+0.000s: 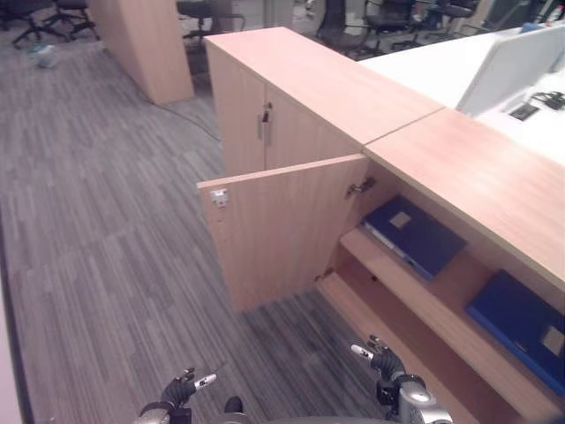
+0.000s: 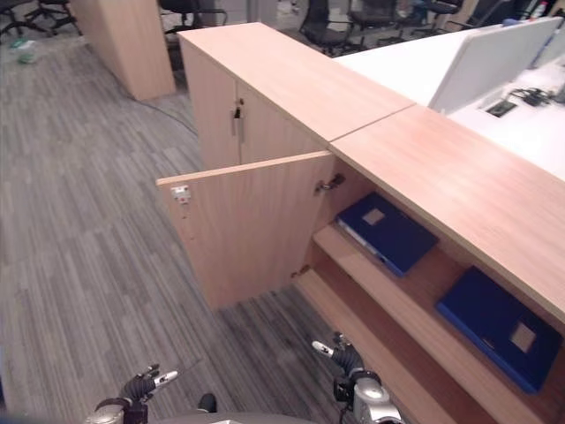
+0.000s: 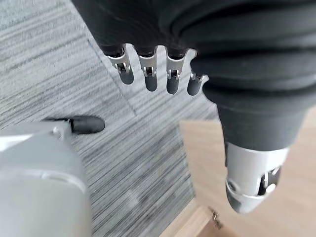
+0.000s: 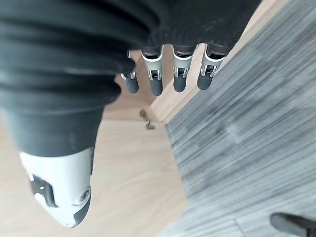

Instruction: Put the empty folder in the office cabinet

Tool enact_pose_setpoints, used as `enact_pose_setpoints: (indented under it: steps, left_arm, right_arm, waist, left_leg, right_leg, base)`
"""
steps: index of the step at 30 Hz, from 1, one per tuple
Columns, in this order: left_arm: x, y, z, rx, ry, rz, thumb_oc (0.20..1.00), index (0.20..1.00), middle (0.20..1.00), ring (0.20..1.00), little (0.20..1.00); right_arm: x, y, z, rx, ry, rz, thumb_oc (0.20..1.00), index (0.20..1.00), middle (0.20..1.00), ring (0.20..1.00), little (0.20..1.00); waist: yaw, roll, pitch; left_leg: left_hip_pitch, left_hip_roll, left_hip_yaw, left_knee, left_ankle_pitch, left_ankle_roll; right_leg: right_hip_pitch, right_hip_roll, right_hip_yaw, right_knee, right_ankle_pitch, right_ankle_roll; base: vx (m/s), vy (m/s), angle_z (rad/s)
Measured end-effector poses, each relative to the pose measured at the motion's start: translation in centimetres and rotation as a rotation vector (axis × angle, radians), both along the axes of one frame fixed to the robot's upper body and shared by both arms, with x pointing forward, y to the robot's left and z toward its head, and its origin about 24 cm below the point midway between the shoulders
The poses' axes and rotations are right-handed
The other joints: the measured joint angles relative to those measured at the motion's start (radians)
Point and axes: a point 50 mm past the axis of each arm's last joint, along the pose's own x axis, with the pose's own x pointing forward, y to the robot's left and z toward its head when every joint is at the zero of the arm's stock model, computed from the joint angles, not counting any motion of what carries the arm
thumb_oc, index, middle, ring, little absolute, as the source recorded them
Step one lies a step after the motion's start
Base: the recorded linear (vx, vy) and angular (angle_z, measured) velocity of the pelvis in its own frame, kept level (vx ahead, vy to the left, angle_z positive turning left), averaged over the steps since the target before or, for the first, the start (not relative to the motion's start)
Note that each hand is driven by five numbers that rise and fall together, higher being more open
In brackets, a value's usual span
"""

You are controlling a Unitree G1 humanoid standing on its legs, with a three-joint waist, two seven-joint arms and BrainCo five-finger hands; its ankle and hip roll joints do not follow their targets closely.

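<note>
While both hands hang low and empty, left hand [image 1: 181, 389] and right hand [image 1: 381, 360] show relaxed fingers over striped grey carpet [image 1: 106, 265]. Beyond them, wood-grain cabinet door [image 1: 282, 228] stands open; flat blue folders lie on the shelf [image 1: 415, 300], one [image 1: 415, 235] by the hinge, another [image 1: 521, 325] further right.

No legible text, nos. or signs. Two dark blue flat folders on cabinet shelf, nearer one [image 1: 415, 236] and farther one [image 1: 523, 325], each w/ small pale square label; labels too small to read.
</note>
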Motion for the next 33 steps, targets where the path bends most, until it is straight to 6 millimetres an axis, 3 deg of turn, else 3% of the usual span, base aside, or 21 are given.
enact_pose_setpoints:
  steps: [2,6,7,8,9,10,11,12,15,17,19,24,30,33]
  left_arm:
    - [0.5,0.2,0.2,0.005,-0.004,-0.009,1.000,1.000,1.000,1.000,1.000]
    - [0.8,-0.5,0.1,-0.009,-0.019,-0.008,1.000,1.000,1.000,1.000,1.000]
    - [1.1,-0.8,0.1,-0.018,-0.031,-0.012,1.000,1.000,1.000,1.000,1.000]
    - [1.0,-0.5,0.2,-0.011,-0.032,-0.009,1.000,1.000,1.000,1.000,1.000]
    - [1.0,-0.1,0.3,-0.002,-0.031,-0.011,1.000,1.000,1.000,1.000,1.000]
    - [0.4,0.0,0.1,0.002,-0.011,-0.009,1.000,1.000,1.000,1.000,1.000]
    - [0.2,0.0,0.0,0.001,-0.001,-0.006,1.000,1.000,1.000,1.000,1.000]
    - [-0.2,-0.4,-0.3,-0.008,0.015,0.001,1.000,1.000,1.000,1.000,1.000]
    - [-2.3,-0.9,-0.9,-0.025,0.067,0.016,1.000,1.000,1.000,1.000,1.000]
    - [-2.4,-0.9,-0.9,-0.025,0.068,0.016,1.000,1.000,1.000,1.000,1.000]
    - [-2.0,-1.0,-0.8,-0.026,0.056,0.010,1.000,1.000,1.000,1.000,1.000]
    - [-1.1,-1.2,-0.6,-0.025,0.019,0.001,1.000,1.000,1.000,1.000,1.000]
    - [-1.0,-1.2,-0.5,-0.024,0.015,-0.005,1.000,1.000,1.000,1.000,1.000]
    - [-1.6,-1.5,-0.7,-0.019,0.035,-0.013,1.000,1.000,1.000,1.000,1.000]
  right_arm:
    - [0.3,-0.3,0.1,-0.001,-0.004,-0.031,1.000,1.000,1.000,1.000,1.000]
    - [-0.5,-1.0,-0.3,-0.034,0.046,0.000,1.000,1.000,1.000,1.000,1.000]
    - [-0.9,-0.8,-0.5,-0.029,0.060,0.004,1.000,1.000,1.000,1.000,1.000]
    - [-1.3,-0.6,-0.7,-0.025,0.068,0.011,1.000,1.000,1.000,1.000,1.000]
    - [-1.5,-0.5,-0.8,-0.027,0.077,0.018,1.000,1.000,1.000,1.000,1.000]
    - [-2.2,-0.7,-1.1,-0.031,0.098,0.012,1.000,1.000,1.000,1.000,1.000]
    - [-2.6,-0.8,-1.3,-0.034,0.115,0.008,1.000,1.000,1.000,1.000,1.000]
    - [-2.9,-1.2,-1.4,-0.044,0.130,0.004,1.000,1.000,1.000,1.000,1.000]
    - [-3.2,-1.8,-1.5,-0.051,0.145,-0.024,1.000,1.000,1.000,1.000,1.000]
    - [-3.6,-1.9,-1.6,-0.052,0.155,-0.027,1.000,1.000,1.000,1.000,1.000]
    - [-4.9,-1.9,-2.0,-0.051,0.190,-0.035,1.000,1.000,1.000,1.000,1.000]
    - [-5.8,-2.0,-2.2,-0.051,0.210,-0.040,1.000,1.000,1.000,1.000,1.000]
    - [-6.5,-2.0,-2.4,-0.050,0.227,-0.044,1.000,1.000,1.000,1.000,1.000]
    - [-7.2,-2.1,-2.5,-0.051,0.243,-0.047,1.000,1.000,1.000,1.000,1.000]
  waist:
    - [0.021,-0.003,0.014]
    - [0.023,0.061,0.044]
    - [0.021,0.081,0.054]
    - [0.017,0.085,0.053]
    - [0.016,0.079,0.055]
    - [0.017,0.053,0.046]
    - [0.008,0.037,0.038]
    - [-0.001,0.037,0.032]
    - [0.000,0.068,0.014]
    - [-0.001,0.073,0.010]
    - [-0.004,0.062,-0.011]
    - [-0.007,0.038,-0.035]
    - [-0.007,0.039,-0.045]
    - [-0.006,0.056,-0.066]
  left_leg:
    - [-0.032,-0.007,0.001,0.042,-0.013,0.007]
    - [-0.019,-0.004,-0.032,0.043,-0.037,0.034]
    - [0.004,0.007,-0.060,0.017,-0.019,0.056]
    - [0.004,0.017,-0.084,0.001,-0.004,0.064]
    - [0.000,0.019,-0.095,-0.005,0.009,0.063]
    - [-0.005,-0.006,-0.121,-0.007,0.013,0.062]
    - [-0.009,-0.030,-0.134,-0.013,0.014,0.060]
    - [-0.007,-0.042,-0.145,-0.014,0.015,0.057]
    - [-0.006,-0.038,-0.140,-0.010,0.009,0.043]
    - [-0.003,-0.038,-0.141,-0.012,0.009,0.039]
    - [0.010,-0.039,-0.152,-0.014,0.007,0.034]
    - [0.027,-0.039,-0.158,-0.014,0.002,0.029]
    - [0.026,-0.039,-0.161,-0.014,-0.005,0.025]
    - [0.025,-0.040,-0.165,-0.014,-0.008,0.028]
  right_leg:
    - [-0.018,-0.013,0.003,0.063,0.002,0.017]
    - [-0.106,-0.037,0.028,0.274,0.059,0.023]
    - [-0.140,0.000,0.084,0.313,-0.038,0.057]
    - [-0.143,0.070,0.145,0.286,-0.103,0.060]
    - [-0.143,0.113,0.167,0.253,-0.124,0.050]
    - [-0.122,0.173,0.177,0.124,-0.127,0.021]
    - [-0.101,0.186,0.179,0.047,-0.112,-0.003]
    - [-0.090,0.184,0.173,0.027,-0.103,-0.070]
    - [-0.064,0.197,0.183,-0.037,-0.088,-0.062]
    - [-0.040,0.200,0.176,-0.066,-0.066,-0.060]
    - [0.002,0.204,0.163,-0.115,-0.047,-0.067]
    - [0.020,0.205,0.154,-0.115,-0.053,-0.076]
    - [0.018,0.204,0.153,-0.120,-0.056,-0.076]
    - [0.018,0.203,0.149,-0.121,-0.057,-0.076]
  base:
    - [-0.03,0.257,0.10]
    - [0.05,0.172,0.16]
    - [0.08,0.083,0.43]
    - [0.08,0.042,0.47]
    - [0.10,0.033,0.66]
    - [0.08,-0.008,0.72]
    - [0.05,-0.012,0.74]
    - [0.09,-0.016,0.53]
    - [0.07,-0.020,0.08]
    - [0.07,-0.015,0.03]
    - [0.07,-0.030,0.13]
    - [0.02,-0.013,0.04]
    - [0.00,-0.006,0.01]
    - [0.01,-0.024,0.03]
